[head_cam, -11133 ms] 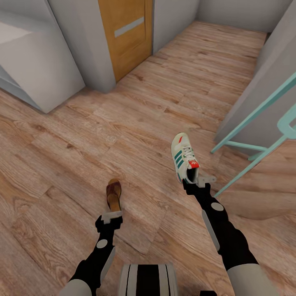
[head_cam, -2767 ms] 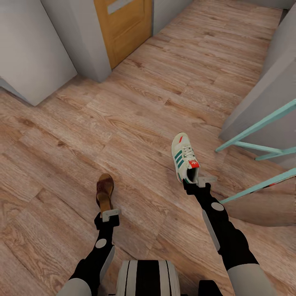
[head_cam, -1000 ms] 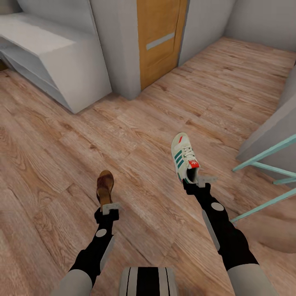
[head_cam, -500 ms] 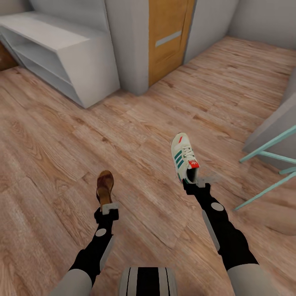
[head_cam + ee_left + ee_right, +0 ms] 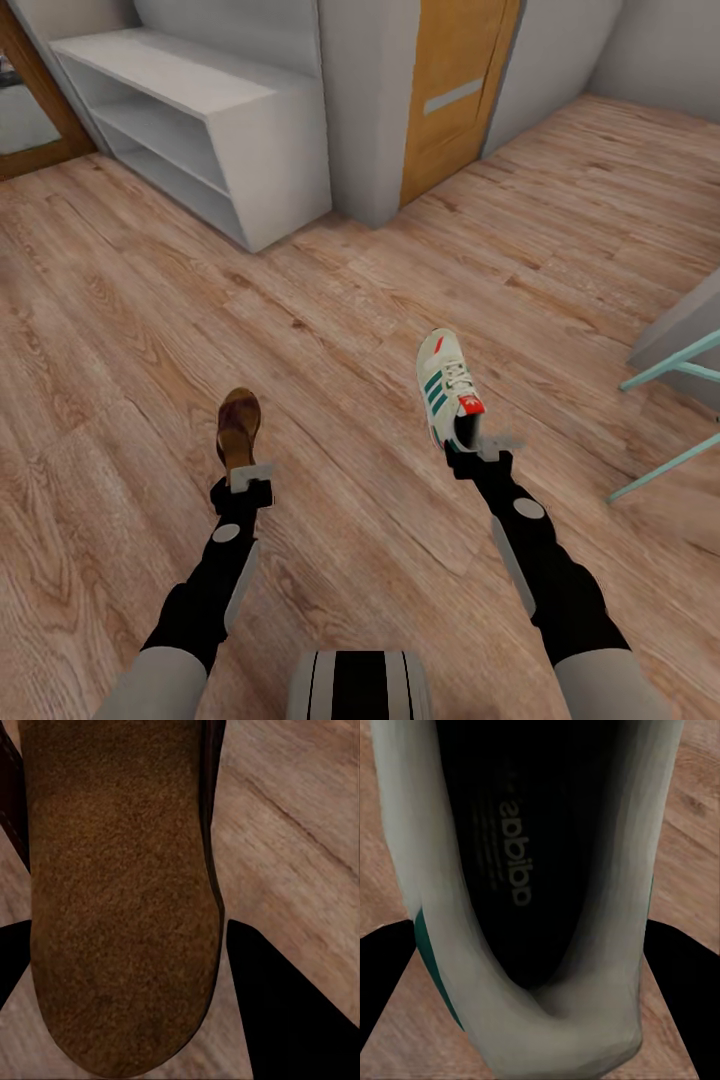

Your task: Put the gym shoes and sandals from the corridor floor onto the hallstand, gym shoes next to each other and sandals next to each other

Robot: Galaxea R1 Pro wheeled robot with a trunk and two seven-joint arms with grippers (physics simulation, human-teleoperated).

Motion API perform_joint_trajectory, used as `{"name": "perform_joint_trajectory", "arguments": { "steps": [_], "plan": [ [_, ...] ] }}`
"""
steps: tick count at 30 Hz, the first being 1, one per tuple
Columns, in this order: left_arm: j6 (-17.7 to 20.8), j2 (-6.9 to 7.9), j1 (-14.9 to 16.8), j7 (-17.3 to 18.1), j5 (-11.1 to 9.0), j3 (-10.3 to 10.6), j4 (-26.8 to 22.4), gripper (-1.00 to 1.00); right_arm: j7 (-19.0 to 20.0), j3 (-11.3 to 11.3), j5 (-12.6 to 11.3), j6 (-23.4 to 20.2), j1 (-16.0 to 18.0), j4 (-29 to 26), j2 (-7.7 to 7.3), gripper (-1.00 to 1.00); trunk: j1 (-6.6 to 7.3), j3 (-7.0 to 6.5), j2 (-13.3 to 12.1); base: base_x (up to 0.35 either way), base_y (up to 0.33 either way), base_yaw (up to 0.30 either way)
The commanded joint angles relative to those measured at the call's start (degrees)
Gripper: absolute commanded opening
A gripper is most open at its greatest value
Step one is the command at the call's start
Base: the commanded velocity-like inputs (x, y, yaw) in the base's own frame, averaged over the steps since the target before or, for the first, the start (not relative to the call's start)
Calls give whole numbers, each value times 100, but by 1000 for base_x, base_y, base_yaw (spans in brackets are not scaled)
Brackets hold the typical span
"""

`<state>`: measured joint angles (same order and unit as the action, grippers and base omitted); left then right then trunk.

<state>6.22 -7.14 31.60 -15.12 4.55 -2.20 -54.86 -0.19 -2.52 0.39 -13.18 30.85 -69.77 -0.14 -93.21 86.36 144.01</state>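
The hallstand stands ahead to the left, the door just right of it.

The light is soft and even, and nothing looks very bright or very dark. The wooden floor has no strong shadows on it. The grey shelf unit at the upper left is a bit darker inside its open shelves. There is no glare. The head view is fairly sharp, but lines lean outward near the edges. Both wrist views are fairly sharp, though the things are so close. The gripper fingers there are plain black.
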Motion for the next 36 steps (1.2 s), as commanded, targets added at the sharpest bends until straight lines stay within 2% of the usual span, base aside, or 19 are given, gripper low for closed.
{"name": "perform_joint_trajectory", "arguments": {
  "steps": [1, 3, 10, 13, 14, 18, 19, 21, 22, 24, 29, 36],
  "plan": [
    [142, 3, -12, 4, 37, 12, -213, -100, 0, -2, 14, -30, -59, -2, -6, -100, 2, 4, 1, -37, 56, 4],
    [180, 3, -15, 6, 37, 27, -299, -100, 0, -1, 19, -27, -113, 8, -8, -100, 2, 4, 1, -24, 36, 3],
    [364, 10, -39, 16, 39, 51, -509, -100, 1, 18, 23, 29, -626, 29, -61, -100, 2, 4, 1, -6, 10, 1],
    [415, 16, -89, 23, 42, 49, -526, -100, 3, 23, 22, 167, -807, 65, -93, -100, 2, 4, 1, -1, 1, 0],
    [445, 19, -142, 76, 49, 48, -539, -100, 2, 29, 22, 364, -947, 79, -104, -100, 2, 4, 1, 0, 0, 0],
    [455, 19, -173, 130, 59, 45, -542, -100, -4, 31, 22, 498, -1085, 84, -109, -100, 2, 4, 1, 0, 0, 0],
    [454, 31, -244, 155, 75, 44, -490, -100, -7, 199, 28, 581, -1296, 114, -115, -100, 4, -19, 0, 0, 0, 0],
    [448, 35, -351, 160, 80, 36, -470, -100, -2, 504, 25, 641, -1501, 183, -111, -100, 9, -68, -3, 0, 0, 0],
    [407, 42, -536, 160, 85, 15, -460, -100, 0, 852, 23, 847, -1712, 292, -105, -100, 12, -97, -4, 0, 0, 0],
    [386, 44, -642, 159, 83, 3, -458, -100, 3, 994, 23, 1054, -1810, 400, -104, -100, 17, -157, -7, 0, 0, 0],
    [363, 46, -844, 154, 85, -6, -454, -100, 20, 1176, 23, 1572, -1926, 764, -107, -100, 30, -311, -13, 0, 0, 0],
    [311, 46, -986, 149, 73, -14, -437, -100, 27, 1229, 25, 2080, -2046, 1338, -109, -100, 48, -528, -23, 0, 0, 0]
  ]
}}
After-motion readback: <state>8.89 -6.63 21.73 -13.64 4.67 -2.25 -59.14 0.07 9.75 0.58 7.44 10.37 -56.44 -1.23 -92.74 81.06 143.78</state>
